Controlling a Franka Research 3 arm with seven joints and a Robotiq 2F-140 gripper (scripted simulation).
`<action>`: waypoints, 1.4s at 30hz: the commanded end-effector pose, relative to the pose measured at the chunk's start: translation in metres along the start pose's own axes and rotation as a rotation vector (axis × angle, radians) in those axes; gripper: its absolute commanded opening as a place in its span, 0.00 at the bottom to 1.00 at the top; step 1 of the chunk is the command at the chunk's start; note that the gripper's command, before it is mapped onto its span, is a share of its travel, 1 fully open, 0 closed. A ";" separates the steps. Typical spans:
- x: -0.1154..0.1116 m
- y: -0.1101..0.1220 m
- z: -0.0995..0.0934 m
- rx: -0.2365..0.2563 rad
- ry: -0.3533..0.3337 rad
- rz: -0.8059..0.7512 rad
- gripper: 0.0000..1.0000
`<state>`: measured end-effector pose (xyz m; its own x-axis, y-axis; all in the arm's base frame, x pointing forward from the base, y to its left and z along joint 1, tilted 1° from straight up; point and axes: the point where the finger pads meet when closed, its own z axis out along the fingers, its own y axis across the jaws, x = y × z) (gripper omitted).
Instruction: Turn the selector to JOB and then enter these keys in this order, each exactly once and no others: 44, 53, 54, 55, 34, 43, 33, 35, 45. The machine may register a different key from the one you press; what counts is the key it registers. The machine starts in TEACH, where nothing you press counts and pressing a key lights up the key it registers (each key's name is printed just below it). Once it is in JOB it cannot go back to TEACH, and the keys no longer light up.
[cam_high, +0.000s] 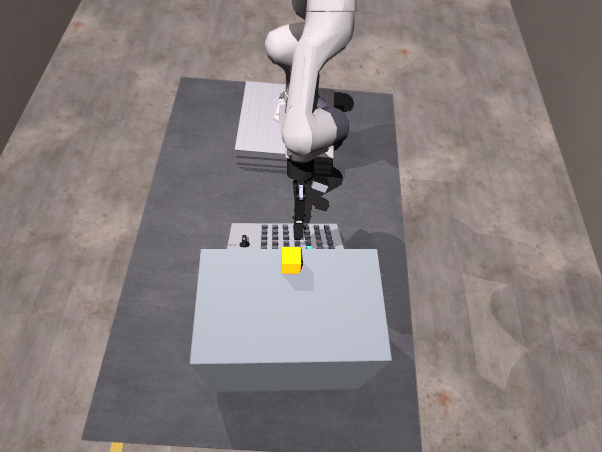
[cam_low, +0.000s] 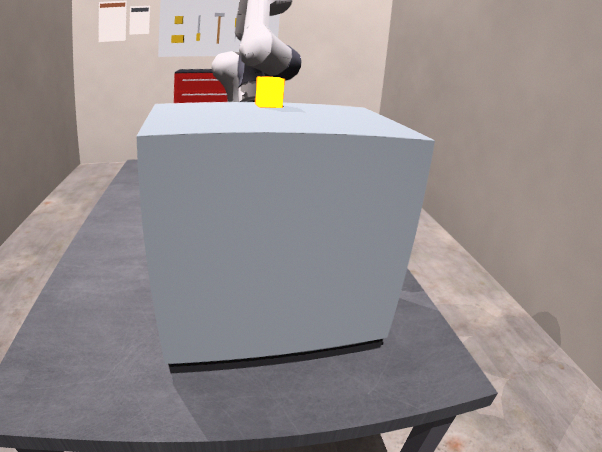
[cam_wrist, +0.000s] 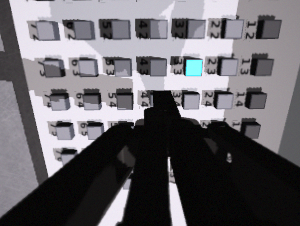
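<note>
The keypad panel (cam_high: 289, 235) lies on the dark mat behind the grey box. Its black selector knob (cam_high: 244, 242) is at the panel's left end; its setting is too small to read. My gripper (cam_high: 299, 231) is shut and empty, pointing straight down onto the keys. In the wrist view the closed fingertips (cam_wrist: 162, 100) cover the key labelled 44. The key labelled 33 (cam_wrist: 193, 67) is lit cyan, one row up and one column to the right of the tip. It also shows as a cyan spot in the top view (cam_high: 309, 247). The other keys are unlit.
A large grey box (cam_high: 290, 310) stands right in front of the panel and hides its near edge. A yellow block (cam_high: 291, 260) sits on the box's top edge, close to the gripper. A pale ribbed slab (cam_high: 262, 125) lies behind the arm. In the exterior view the box (cam_low: 280, 235) hides the panel.
</note>
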<state>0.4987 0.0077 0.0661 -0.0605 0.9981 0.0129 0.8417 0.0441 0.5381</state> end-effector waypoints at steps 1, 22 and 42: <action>-0.002 -0.002 -0.006 0.008 -0.005 0.005 0.10; -0.020 -0.002 -0.016 0.008 -0.004 -0.167 0.10; -0.070 -0.001 -0.022 0.009 -0.002 -0.662 0.10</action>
<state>0.4877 -0.0575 0.0815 -0.4632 0.8445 -0.2687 0.7103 0.5351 0.4573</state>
